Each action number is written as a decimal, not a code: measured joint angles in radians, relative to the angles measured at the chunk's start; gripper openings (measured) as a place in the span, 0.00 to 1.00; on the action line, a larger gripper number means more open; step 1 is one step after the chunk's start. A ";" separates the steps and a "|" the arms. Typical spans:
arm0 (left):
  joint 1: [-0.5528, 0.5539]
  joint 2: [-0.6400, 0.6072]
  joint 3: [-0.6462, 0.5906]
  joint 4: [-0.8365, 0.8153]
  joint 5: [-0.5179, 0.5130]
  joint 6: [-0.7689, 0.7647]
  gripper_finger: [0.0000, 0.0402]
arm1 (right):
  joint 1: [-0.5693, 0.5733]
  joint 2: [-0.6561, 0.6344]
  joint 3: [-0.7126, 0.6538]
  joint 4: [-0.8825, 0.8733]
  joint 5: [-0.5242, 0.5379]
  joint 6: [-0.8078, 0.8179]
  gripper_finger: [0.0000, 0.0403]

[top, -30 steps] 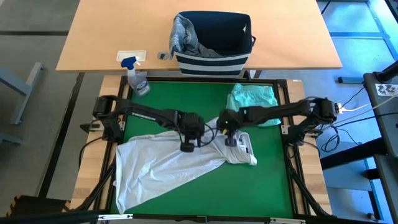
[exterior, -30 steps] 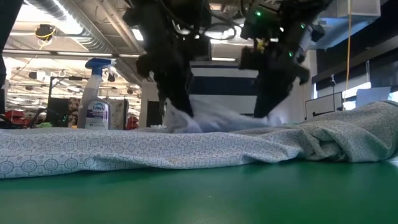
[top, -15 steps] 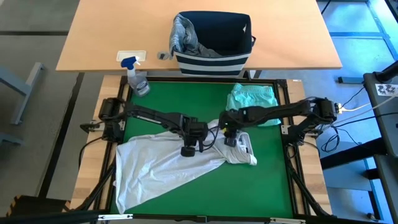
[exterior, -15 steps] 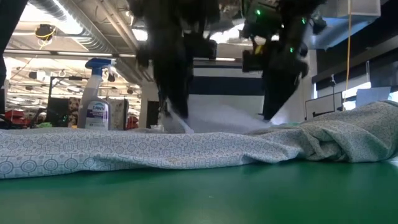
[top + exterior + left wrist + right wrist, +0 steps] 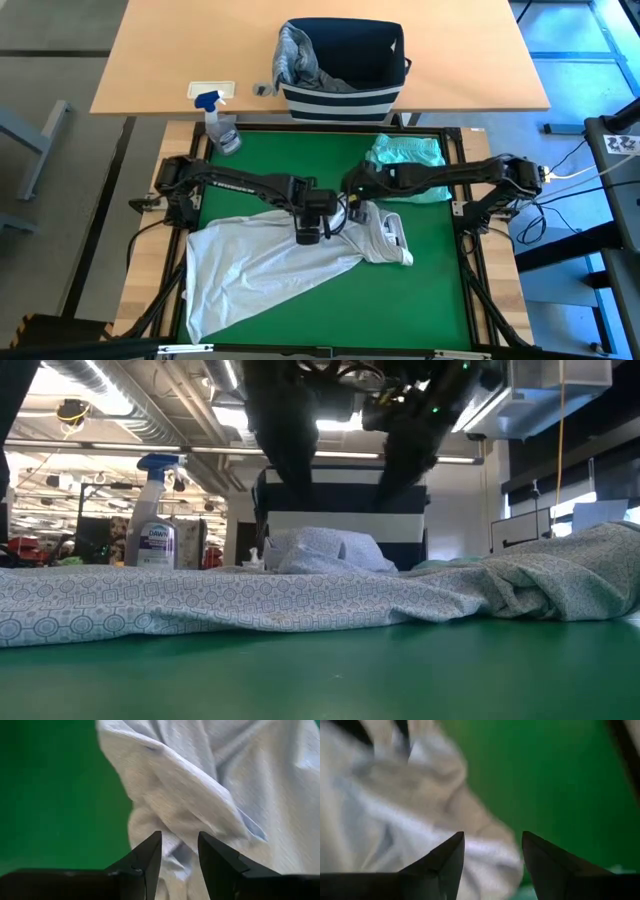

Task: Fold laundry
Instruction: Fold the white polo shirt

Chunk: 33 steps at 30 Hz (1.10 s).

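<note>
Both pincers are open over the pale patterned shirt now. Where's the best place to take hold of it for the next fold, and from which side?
Probably the raised, bunched ridge of the pale patterned shirt near its collar, which the left pincer hovers over, open. Come straight down from above: the rest lies flat on the green mat, giving the fingers little to pinch. The right pincer is open nearby.

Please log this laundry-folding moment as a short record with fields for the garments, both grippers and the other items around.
surface: green mat
white shirt: spread on the mat, partly bunched near the middle
mint garment: folded at the mat's far right
grey garment: in the striped basket, draped over its rim
left gripper: open above the white shirt
right gripper: open above the shirt's edge
spray bottle: beside the mat's far left corner
</note>
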 joint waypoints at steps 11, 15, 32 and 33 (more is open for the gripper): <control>-0.004 0.004 -0.363 0.578 0.054 -0.099 0.27 | 0.019 0.035 -0.329 0.411 -0.076 0.132 0.49; -0.005 0.008 -0.458 0.686 0.086 -0.098 0.27 | 0.043 0.035 -0.441 0.455 -0.077 0.135 0.49; -0.003 -0.169 -0.207 0.279 0.088 -0.082 0.27 | 0.041 -0.170 -0.325 0.300 -0.123 0.131 0.49; -0.008 -0.195 -0.203 0.246 0.074 -0.102 0.27 | 0.046 -0.195 -0.324 0.297 -0.136 0.150 0.49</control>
